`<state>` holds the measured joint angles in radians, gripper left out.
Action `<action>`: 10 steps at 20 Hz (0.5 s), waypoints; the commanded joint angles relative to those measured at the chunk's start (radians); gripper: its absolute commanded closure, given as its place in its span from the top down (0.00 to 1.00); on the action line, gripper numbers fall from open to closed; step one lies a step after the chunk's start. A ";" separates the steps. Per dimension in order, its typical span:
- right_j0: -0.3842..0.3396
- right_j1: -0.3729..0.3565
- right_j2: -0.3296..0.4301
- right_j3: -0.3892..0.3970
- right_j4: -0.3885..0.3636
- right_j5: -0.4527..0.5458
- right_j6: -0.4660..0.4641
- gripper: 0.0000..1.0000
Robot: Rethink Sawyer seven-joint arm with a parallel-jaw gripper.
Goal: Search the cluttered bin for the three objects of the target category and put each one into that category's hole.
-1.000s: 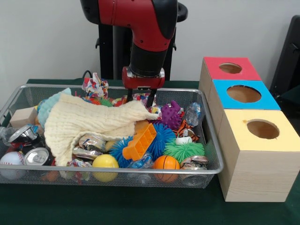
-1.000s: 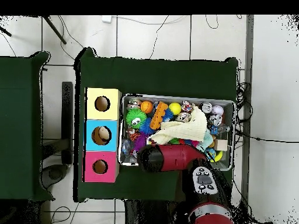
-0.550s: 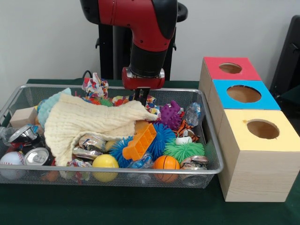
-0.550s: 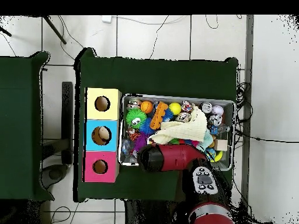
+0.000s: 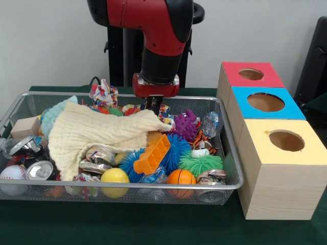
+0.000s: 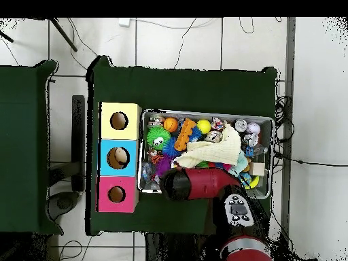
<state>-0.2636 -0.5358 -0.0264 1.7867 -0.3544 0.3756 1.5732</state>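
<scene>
Item: wire bin (image 5: 231, 168), centre-left of front frame, on green tabletop (image 5: 153, 229). Contents: cream cloth (image 5: 97, 135), orange block (image 5: 152, 154), spiky balls, crushed cans.

Pincer (image 5: 154, 104): a second ago spread over the cloth's right tip, now pressed together at the bin's far edge; whether it pinches cloth is unclear.

Coloured boxes (image 5: 265, 102) at right; target category unidentified, search apparently ongoing.
</scene>
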 commanded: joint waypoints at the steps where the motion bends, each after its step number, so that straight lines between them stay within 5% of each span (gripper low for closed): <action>1: -0.041 0.024 0.069 -0.057 -0.015 -0.039 0.070 0.00; 10: -0.033 -0.019 0.084 -0.056 0.017 0.045 0.060 0.00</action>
<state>-0.2658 -0.5425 -0.0233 1.7869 -0.3546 0.3756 1.5732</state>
